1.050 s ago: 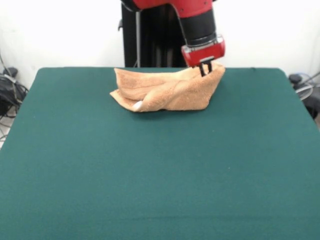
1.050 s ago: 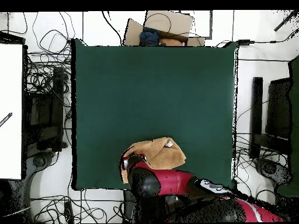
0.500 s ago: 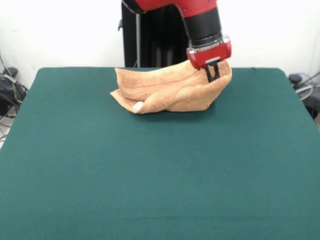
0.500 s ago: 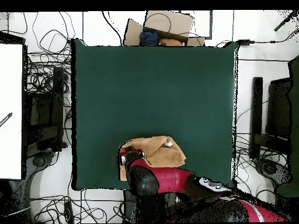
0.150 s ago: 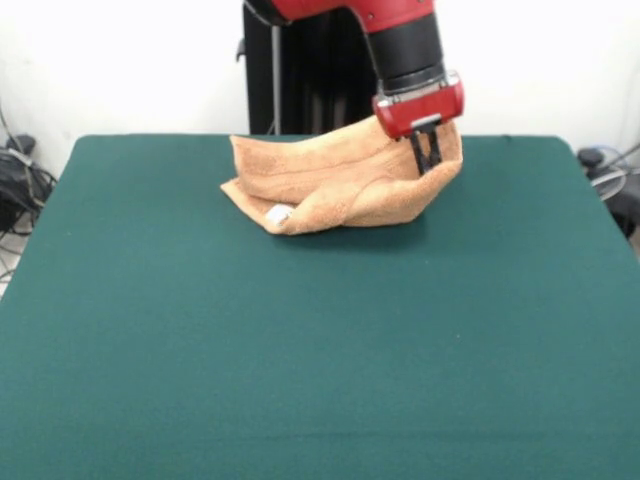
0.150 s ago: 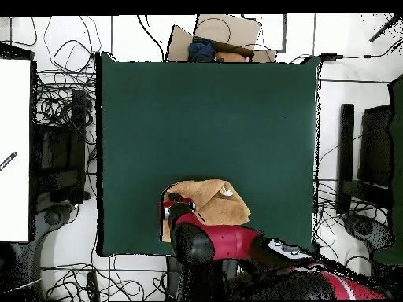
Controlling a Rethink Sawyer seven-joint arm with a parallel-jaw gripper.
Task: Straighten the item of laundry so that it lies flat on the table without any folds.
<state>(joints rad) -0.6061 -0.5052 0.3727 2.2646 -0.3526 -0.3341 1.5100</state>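
Green felt table (image 5: 300, 350) is mostly bare; the orange-tan terry towel (image 5: 330, 185) sits bunched at its far edge, white label (image 5: 277, 213) poking out. Gripper (image 5: 428, 152) pinches the towel's raised right corner, probably to pull the folds open.

No readable text, brand, number or sign anywhere. White label (image 5: 277, 212) at the folded towel's (image 5: 330, 185) near corner too small to read; shows only as a pale speck from overhead.
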